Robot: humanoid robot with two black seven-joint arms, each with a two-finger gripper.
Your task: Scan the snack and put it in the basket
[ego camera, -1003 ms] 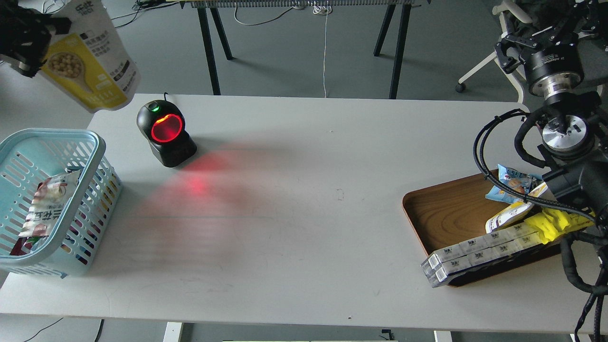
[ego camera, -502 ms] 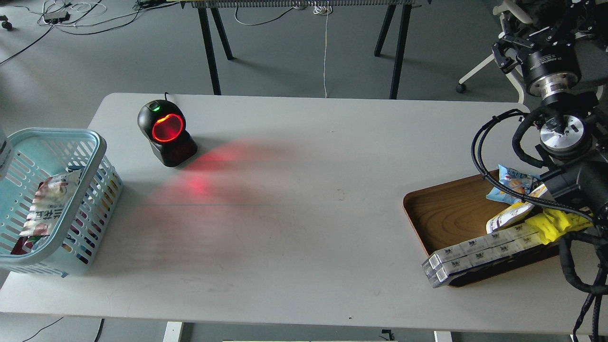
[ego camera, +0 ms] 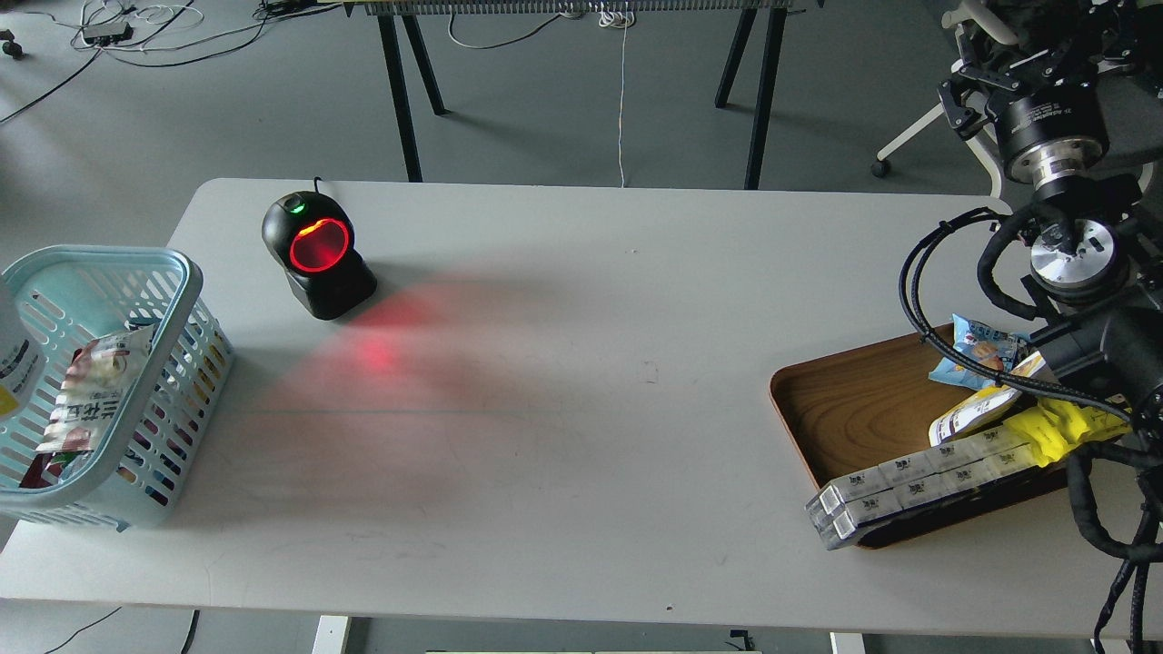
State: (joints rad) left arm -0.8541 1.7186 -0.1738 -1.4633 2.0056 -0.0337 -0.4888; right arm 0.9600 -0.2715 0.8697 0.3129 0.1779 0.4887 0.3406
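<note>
The snack [ego camera: 11,368] shows only as a white and yellow sliver at the left edge of the head view, inside or just above the light blue basket [ego camera: 173,272]; most of it is cut off. My left gripper is out of view. My right gripper [ego camera: 1045,41] is at the far top right, above the wooden tray, with its jaws spread and nothing in them. Another red and white packet [ego camera: 86,391] lies in the basket.
A black scanner [ego camera: 318,254] with a red glowing window stands at the table's back left and casts red light on the table. A brown wooden tray [ego camera: 854,400] at the right holds a blue packet [ego camera: 977,350], a yellow pack [ego camera: 1063,427] and long white boxes [ego camera: 909,486].
The left gripper carried the snack from the top left out of view. Now a sliver of the pouch shows lower, at the basket's left side. The right arm barely moved.
</note>
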